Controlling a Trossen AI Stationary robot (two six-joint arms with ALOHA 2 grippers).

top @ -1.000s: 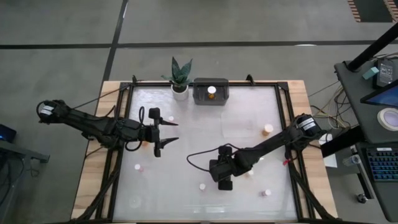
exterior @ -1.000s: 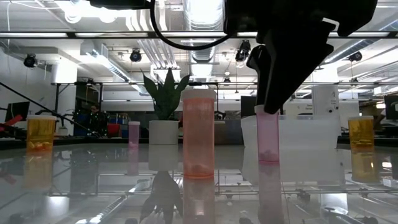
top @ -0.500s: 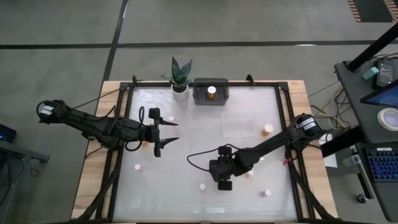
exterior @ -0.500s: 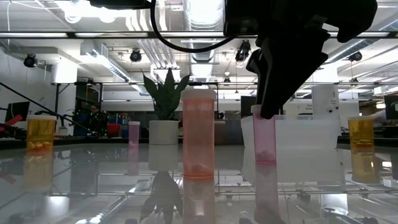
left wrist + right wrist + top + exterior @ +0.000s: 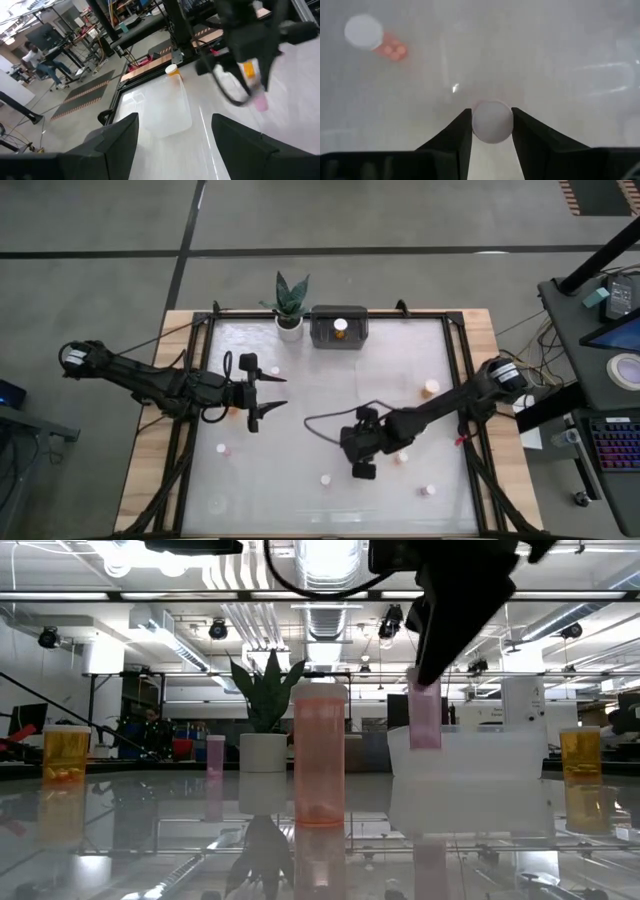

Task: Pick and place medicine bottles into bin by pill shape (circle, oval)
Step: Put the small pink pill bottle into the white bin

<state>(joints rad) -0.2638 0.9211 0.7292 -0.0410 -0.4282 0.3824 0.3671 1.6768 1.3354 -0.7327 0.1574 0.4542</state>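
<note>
Since 1 second ago: raised off the glass table (image 5: 330, 370), the small pink bottle (image 5: 425, 720), which stood on the surface then and now hangs clear above it in the low view. Shifted slightly too, the right arm, elbow drawn in and cable loop reshaped above the table's middle. Unchanged, the left arm and everything else on the table.

Right gripper (image 5: 362, 462), over the table's near-centre, pointing down: fingers (image 5: 454, 137) closed on the small pink bottle, 1 on each side of its white cap (image 5: 492, 121), bottle held upright with its base off the glass.

Left gripper (image 5: 262, 394), over the left half of the table: fingers spread wide, holding nothing, touching nothing.

Largest to smallest otherwise: dark grey bin (image 5: 339, 328) at the far edge, with 1 amber bottle (image 5: 341, 326) inside; white plant pot (image 5: 289, 327) just beside the bin on its left; a large pinkish bottle (image 5: 320, 755) standing on the glass near the low camera; amber bottle (image 5: 431, 388) toward the right edge. Small white-capped bottles scattered well apart: 1 near the far left (image 5: 274, 370), 1 at the left (image 5: 222, 448), 1 near the front centre (image 5: 325, 478), 1 just beside the right gripper (image 5: 401, 458), 1 at the front right (image 5: 428, 490).
</note>
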